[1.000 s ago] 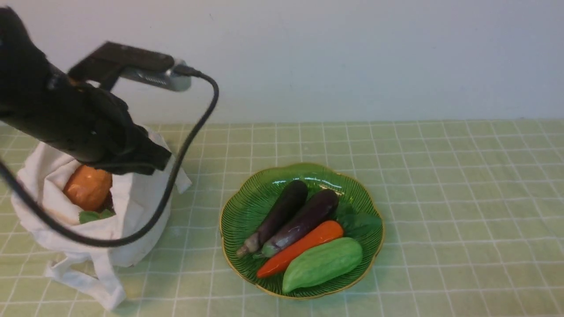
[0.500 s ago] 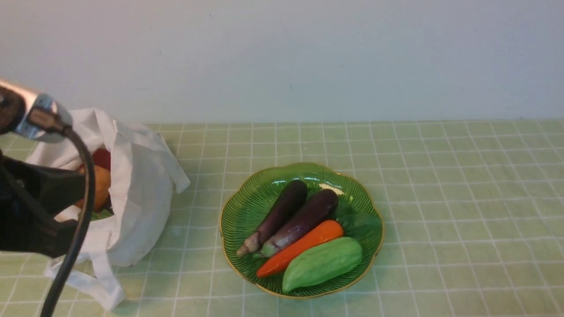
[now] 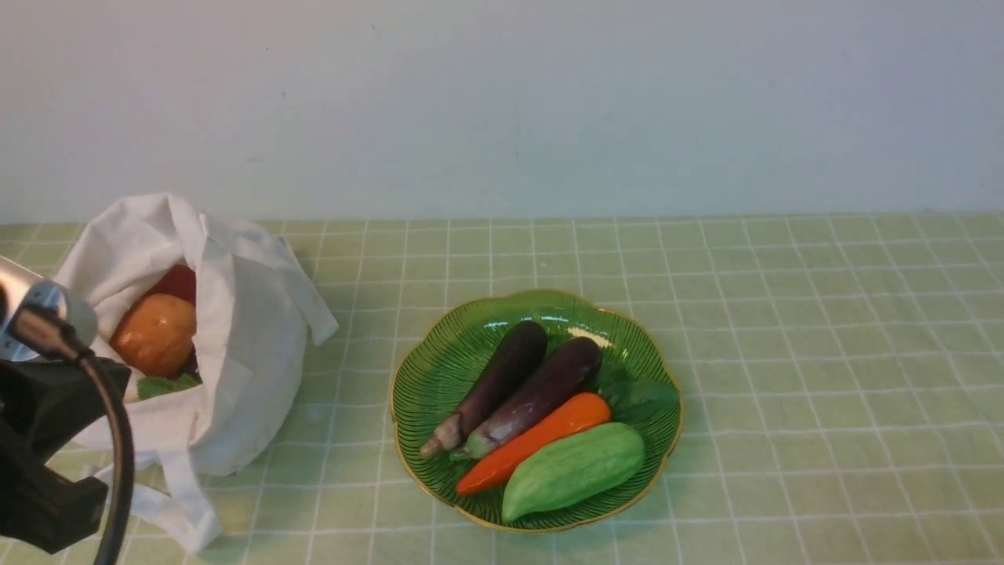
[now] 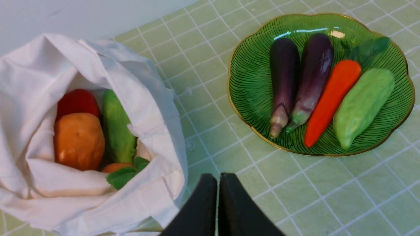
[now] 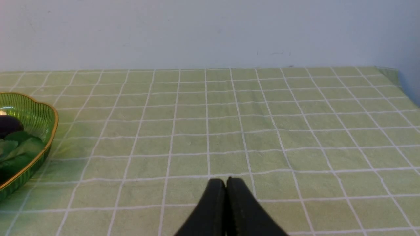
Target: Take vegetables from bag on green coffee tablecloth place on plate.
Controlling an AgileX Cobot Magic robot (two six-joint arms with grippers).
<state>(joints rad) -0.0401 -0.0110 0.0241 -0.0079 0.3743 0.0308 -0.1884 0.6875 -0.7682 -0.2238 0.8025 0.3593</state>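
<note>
In the front view, a glossy dark green scalloped plate with a gold rim (image 3: 423, 369) is seen at the centre and lower centre of the frame, set on a pale green cloth with a white grid (image 3: 823, 377). On it are held a slim dark purple eggplant with a beige-grey stem end (image 3: 502, 377), a purple eggplant with a green stem end (image 3: 549, 388), a smooth orange carrot (image 3: 541, 441) and a ridged light green vegetable (image 3: 576, 471).

At the left of the frame, a soft white cloth bag (image 3: 259, 337) is left open, and a rounded orange vegetable (image 3: 157, 333) and a red one (image 3: 177, 283) are shown inside. The black left gripper (image 4: 218, 177) is seen at the lower left edge, near the bag and well apart from the slim eggplant; its tips are brought together, with nothing clamped. In the right wrist view, the tips of the right gripper (image 5: 225, 182) are also closed together, above the cloth.
</note>
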